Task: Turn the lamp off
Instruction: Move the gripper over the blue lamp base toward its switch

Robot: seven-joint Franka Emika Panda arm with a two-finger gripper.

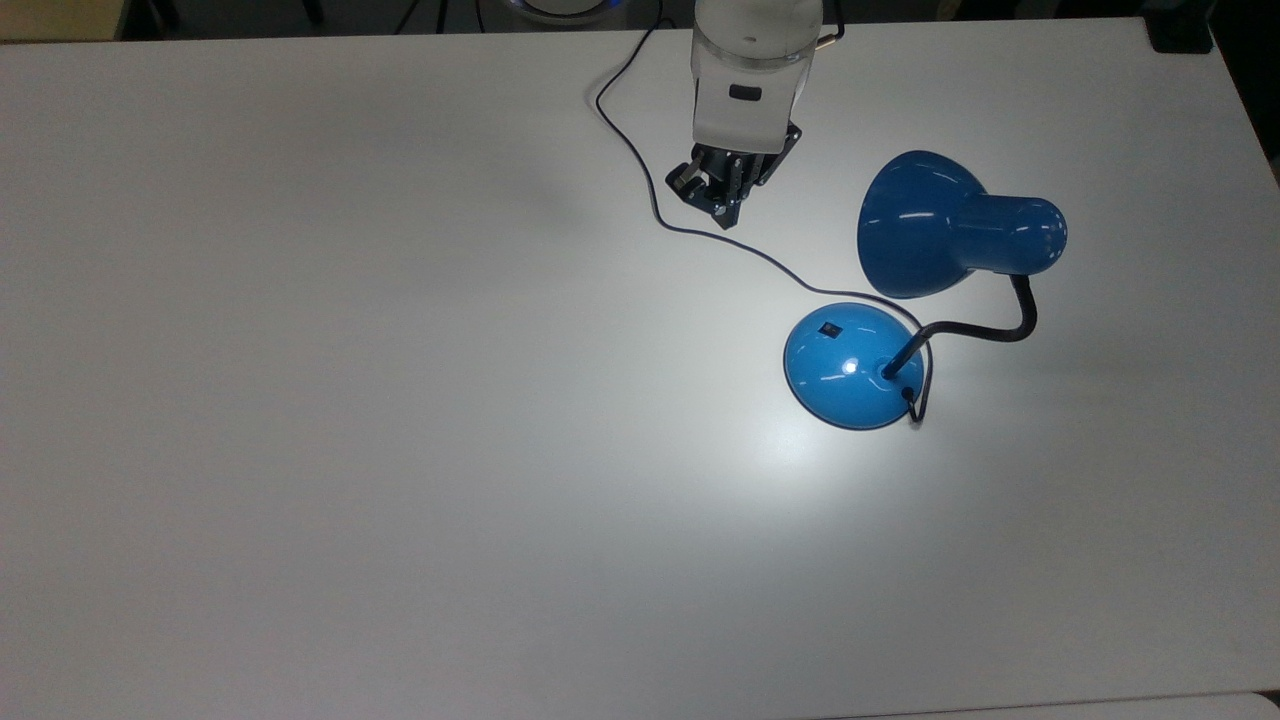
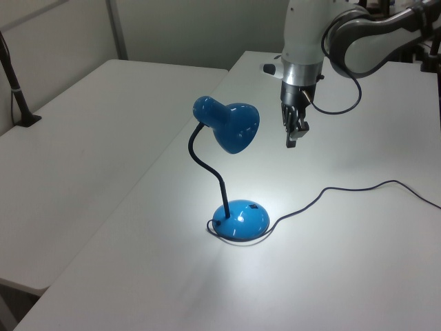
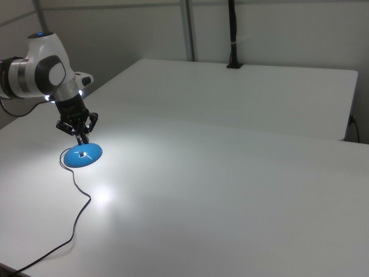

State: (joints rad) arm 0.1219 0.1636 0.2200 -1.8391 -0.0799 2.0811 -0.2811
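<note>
The lamp stands lit on the white table (image 1: 400, 400), throwing a bright patch around its round blue base (image 1: 850, 368) (image 2: 241, 218) (image 3: 82, 156). A small black switch (image 1: 829, 327) (image 2: 252, 205) sits on the base's upper left in the top view. The black gooseneck (image 1: 985, 333) carries the blue shade (image 1: 925, 225) (image 2: 234, 126). The thin dark cord (image 1: 690, 232) (image 2: 331, 189) runs from the base toward the table's far edge. My gripper (image 1: 727, 216) (image 2: 293, 141) (image 3: 82, 138) hangs shut above the cord, up and left of the base in the top view, holding nothing.
A second white table (image 2: 89, 138) adjoins on the left view's left, with a black clamped post (image 2: 19, 96) on it. A dark object (image 1: 1180, 35) sits at the top view's upper right table corner. Wide bare tabletop lies on the top view's left.
</note>
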